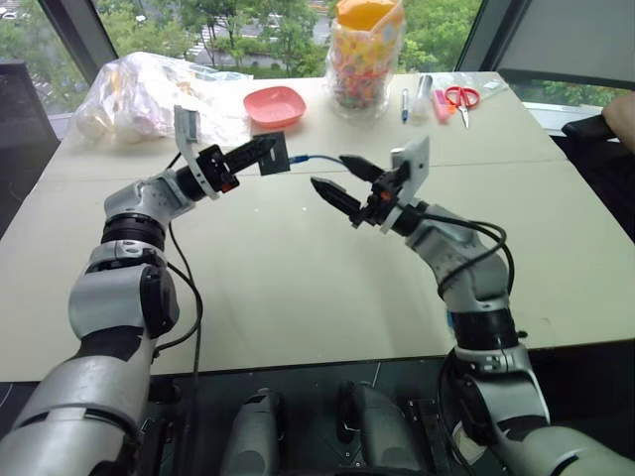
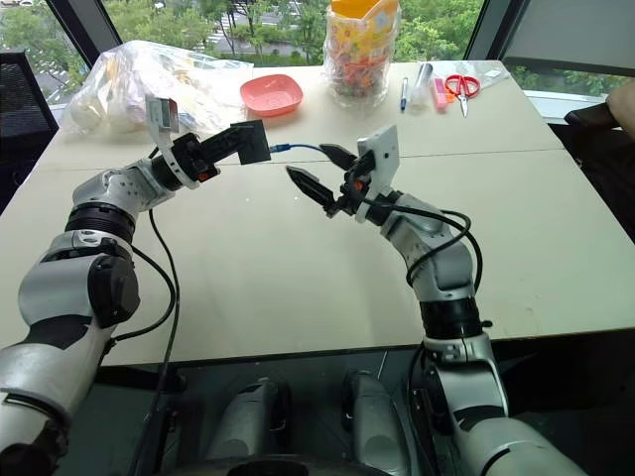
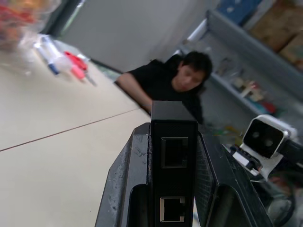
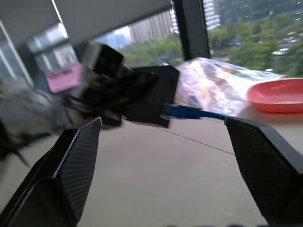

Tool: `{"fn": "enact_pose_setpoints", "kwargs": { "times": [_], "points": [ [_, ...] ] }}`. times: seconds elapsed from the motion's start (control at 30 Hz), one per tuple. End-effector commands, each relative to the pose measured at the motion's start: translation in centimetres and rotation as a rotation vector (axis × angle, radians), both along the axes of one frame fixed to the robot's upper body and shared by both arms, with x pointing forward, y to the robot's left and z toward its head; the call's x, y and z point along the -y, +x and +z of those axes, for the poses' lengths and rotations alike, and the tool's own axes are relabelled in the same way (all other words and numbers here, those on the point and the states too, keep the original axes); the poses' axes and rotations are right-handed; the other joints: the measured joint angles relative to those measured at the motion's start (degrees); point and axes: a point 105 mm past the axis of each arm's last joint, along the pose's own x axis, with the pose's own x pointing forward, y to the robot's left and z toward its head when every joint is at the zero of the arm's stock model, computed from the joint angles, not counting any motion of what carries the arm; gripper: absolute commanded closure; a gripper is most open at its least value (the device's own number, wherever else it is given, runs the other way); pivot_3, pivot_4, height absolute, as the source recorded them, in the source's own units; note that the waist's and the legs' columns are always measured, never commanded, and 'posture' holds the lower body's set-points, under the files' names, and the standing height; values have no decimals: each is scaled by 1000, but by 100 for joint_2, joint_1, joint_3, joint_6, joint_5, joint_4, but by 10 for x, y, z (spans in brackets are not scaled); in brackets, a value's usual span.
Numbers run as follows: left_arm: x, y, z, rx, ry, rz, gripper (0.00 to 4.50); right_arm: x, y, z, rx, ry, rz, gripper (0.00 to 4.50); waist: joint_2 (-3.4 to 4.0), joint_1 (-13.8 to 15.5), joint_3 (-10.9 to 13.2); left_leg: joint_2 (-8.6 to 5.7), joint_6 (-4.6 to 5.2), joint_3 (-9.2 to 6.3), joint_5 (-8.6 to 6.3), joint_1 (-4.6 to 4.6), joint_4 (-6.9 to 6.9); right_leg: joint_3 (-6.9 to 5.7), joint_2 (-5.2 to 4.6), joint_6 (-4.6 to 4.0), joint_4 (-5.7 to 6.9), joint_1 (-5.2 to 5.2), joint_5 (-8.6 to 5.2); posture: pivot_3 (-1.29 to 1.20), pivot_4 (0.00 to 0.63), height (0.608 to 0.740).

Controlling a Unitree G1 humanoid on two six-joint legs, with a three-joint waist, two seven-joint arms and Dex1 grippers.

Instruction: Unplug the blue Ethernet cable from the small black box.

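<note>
Box [image 2: 251, 142] midair, cable [image 2: 298, 148] attached, btwn pincers

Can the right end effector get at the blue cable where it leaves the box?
Probably yes: the right end effector is open, the blue Ethernet cable runs toward it from the small black box, nothing between.

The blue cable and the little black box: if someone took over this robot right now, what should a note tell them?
Left gripper: shut on the small black box, held above the table.
Right gripper: open, holding nothing, beside the cable's free stretch.
Blue Ethernet cable: seen from the right wrist, its end sits at the box's side, apparently plugged in.
Done: box lifted and held steady.
Still to do: grip the cable near the box and pull it out.
</note>
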Motion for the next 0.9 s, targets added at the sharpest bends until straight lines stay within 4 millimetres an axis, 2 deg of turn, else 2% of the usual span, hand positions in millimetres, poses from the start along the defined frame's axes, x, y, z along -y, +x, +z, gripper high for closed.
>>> {"fn": "enact_pose_setpoints", "kwargs": {
  "times": [0.03, 0.13, 0.33, 0.9],
  "points": [
    [-3, -18, 33, 54, -155, -104, 4009, -5, -17, 9, -99, 131, 59, 196, 1, 5, -1, 1, 0, -2, 0, 3, 0, -1, 0, 5, -3, 3, -3, 0, 150, 740],
    [2, -30, 38, 34, -185, -169, 4009, -5, -14, 11, -135, 183, 16, 196, 1, 13, -1, 0, -1, -3, 0, 4, 0, -2, -2, 4, -5, 5, -3, 0, 150, 740],
    [12, -46, 36, 15, -186, -221, 4009, 0, -6, 17, -147, 235, -32, 196, 1, 26, -1, -5, 0, -3, 0, -3, 0, -1, -2, 6, -8, 2, -4, 0, 150, 740],
    [19, -50, 30, 0, -182, -228, 4009, -3, -5, 25, -122, 240, -13, 196, 1, 20, -1, -6, 0, -5, -1, -3, 0, -2, 2, 6, -10, 2, -5, 0, 150, 740]
  ]
}}
